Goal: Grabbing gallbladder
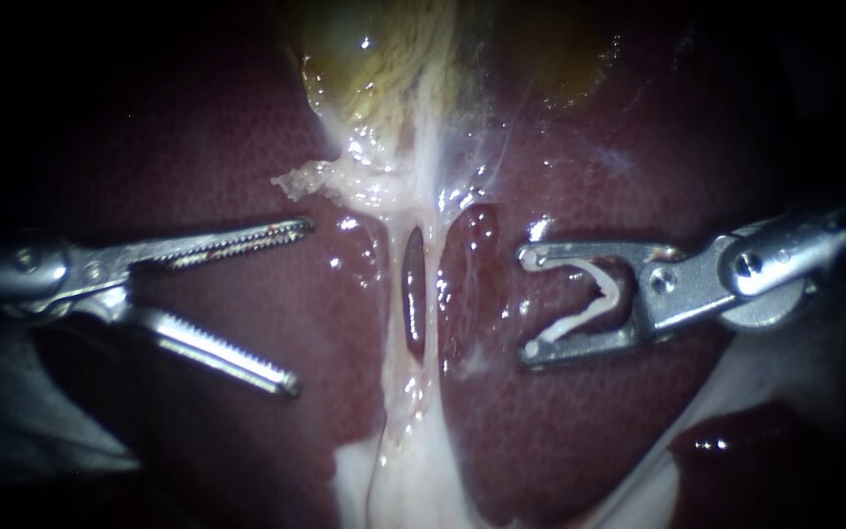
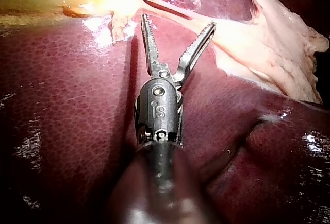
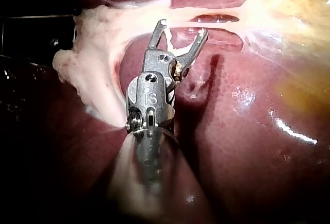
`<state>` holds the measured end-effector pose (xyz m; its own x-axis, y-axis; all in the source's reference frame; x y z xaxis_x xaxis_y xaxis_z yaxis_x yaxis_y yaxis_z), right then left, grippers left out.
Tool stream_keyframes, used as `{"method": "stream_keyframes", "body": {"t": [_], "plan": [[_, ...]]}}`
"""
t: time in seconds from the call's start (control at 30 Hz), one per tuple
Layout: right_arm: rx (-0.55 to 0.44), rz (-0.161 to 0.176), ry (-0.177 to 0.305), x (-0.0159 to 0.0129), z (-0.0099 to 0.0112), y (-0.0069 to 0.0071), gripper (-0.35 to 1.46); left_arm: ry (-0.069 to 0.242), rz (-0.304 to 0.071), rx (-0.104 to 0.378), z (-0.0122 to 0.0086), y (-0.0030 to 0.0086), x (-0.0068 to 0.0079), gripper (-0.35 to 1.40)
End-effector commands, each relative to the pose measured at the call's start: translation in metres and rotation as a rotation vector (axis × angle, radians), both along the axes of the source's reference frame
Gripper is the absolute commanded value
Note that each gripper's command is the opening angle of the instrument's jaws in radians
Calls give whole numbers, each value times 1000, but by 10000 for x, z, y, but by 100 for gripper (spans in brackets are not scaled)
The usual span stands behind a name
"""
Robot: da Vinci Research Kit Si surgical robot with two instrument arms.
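Dark red liver [image 1: 247, 147] fills the background of all three views. The yellow-green gallbladder [image 1: 374, 59] lies at the top of the endoscope view, ungrasped and well apart from both instruments. From it, pale tissue strands [image 1: 433, 245] run down the midline around a narrow dark slit [image 1: 413, 294].

The left instrument [image 1: 301, 306] lies to the left of the strands. Its toothed claw is spread wide and holds nothing. The right instrument [image 1: 529, 305] lies opposite, its claw also spread. A bent white clip [image 1: 594, 294] sits between the two halves and touches both.

The endoscope view alone shows both instruments together, with the slit between them. The left wrist view shows the left claw's tips over the pale strand, which the endoscope view does not make plain. Both wrist views show a bulky mass of white fat [image 3: 93, 74] where the strands end. The right wrist view shows the clip only indistinctly.
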<state>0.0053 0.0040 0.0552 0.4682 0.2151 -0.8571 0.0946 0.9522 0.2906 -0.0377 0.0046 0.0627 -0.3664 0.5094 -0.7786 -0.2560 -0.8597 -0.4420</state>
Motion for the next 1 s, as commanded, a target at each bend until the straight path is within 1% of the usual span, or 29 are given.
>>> {"method": "stream_keyframes", "body": {"t": [0.03,0.13,0.23,0.33,0.37,0.5,0.6,0.7,0.77,0.87,0.9,1.0], "plan": [[0,0,0,0,0,0,50,0,0,0,0,0,0,109],[0,0,0,0,0,0,50,-1,1,2,0,4,2,109],[1,0,0,0,0,1,50,1,-4,6,1,17,5,107],[1,1,0,0,-1,1,50,15,-22,9,3,39,9,104],[1,1,0,0,-1,2,50,17,-31,10,4,50,12,104],[1,0,0,0,-1,2,50,39,-66,10,6,80,18,101],[2,1,0,0,-1,2,50,50,-83,10,14,90,19,97],[2,0,0,0,-1,2,50,59,-95,7,28,93,17,96],[2,0,0,0,-1,2,50,65,-103,2,36,92,15,96],[2,0,0,0,-1,2,50,60,-96,-6,48,87,13,96],[2,0,0,-1,-1,2,50,64,-98,4,51,84,12,96],[2,0,0,-1,-1,2,50,61,-93,22,55,76,10,91]]}}
